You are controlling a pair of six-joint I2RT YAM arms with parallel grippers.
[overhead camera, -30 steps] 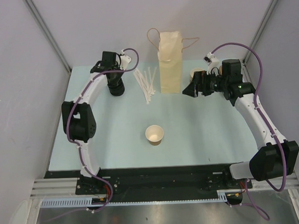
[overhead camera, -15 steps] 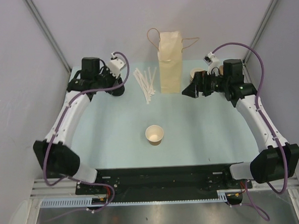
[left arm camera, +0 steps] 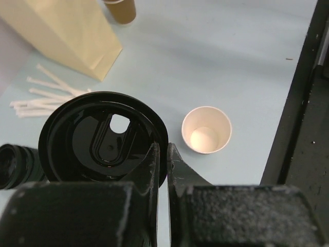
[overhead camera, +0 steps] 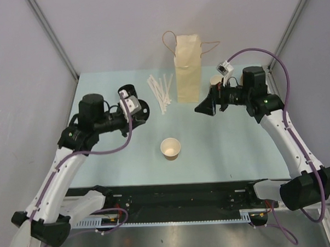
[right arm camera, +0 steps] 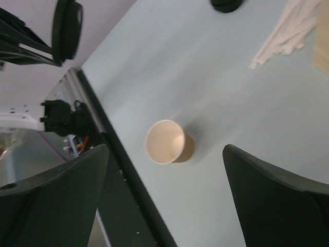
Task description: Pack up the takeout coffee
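Remote operation, packing bench: my left gripper pinches a black lid by its rim, fingers pressed close on the edge, and holds it in the air above the left half of the pale blue table. In the top view the lid stands tilted on edge. Its underside and sip hole face the left wrist camera.

The cup that makes up the coffee stands upright and uncovered near the middle of the table. It is well apart from the lid, to the lid's right and nearer the arm bases, and its pale inside shows in both wrist views.

My right gripper hangs over the right half of the table with its fingers spread wide, holding nothing. It is aimed toward the cup, which appears between its two fingers in the right wrist view.

The paper bag stands upright at the far edge, handles up. White straws lie in a loose bundle just left of the bag. A stack of lids sits on the table left of the straws, beyond the left gripper. A stack of tan cups stands right of the bag, behind the right gripper
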